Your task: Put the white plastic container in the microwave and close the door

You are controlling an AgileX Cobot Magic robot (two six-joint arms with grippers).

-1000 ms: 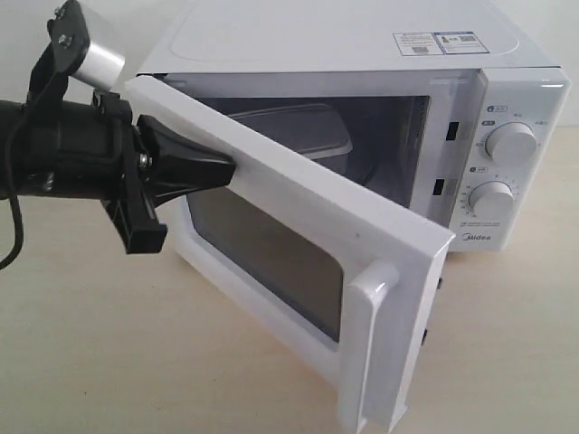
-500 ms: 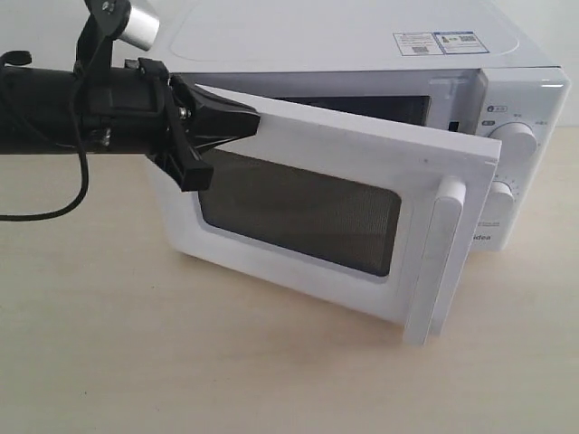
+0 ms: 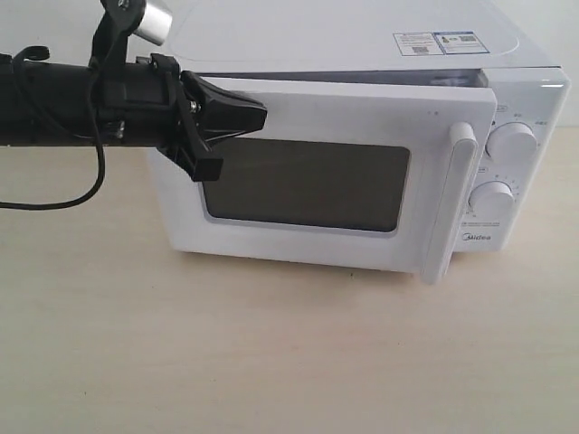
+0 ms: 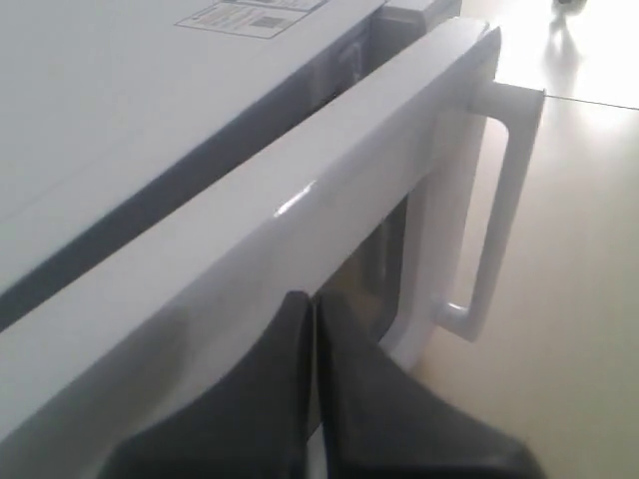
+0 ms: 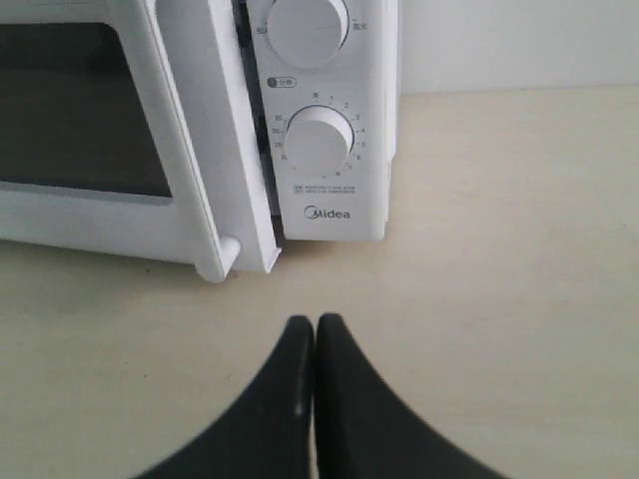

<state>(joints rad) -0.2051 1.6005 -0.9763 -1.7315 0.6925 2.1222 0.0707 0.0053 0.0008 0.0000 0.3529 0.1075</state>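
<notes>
Microwave [image 3: 362,54]: white, on a tan table [image 3: 271,362], two round knobs [image 3: 514,143] on its right panel. Door [image 3: 344,113]: almost shut, with a narrow gap showing at the handle [image 3: 457,194] side. My left claw [image 3: 261,115]: clenched, empty, tips touching the door's upper left front. My right claw [image 5: 315,329]: clenched, empty, above the table on the near side of the knob panel, apart from it. White container: cannot be made out behind the door's dark window.
</notes>
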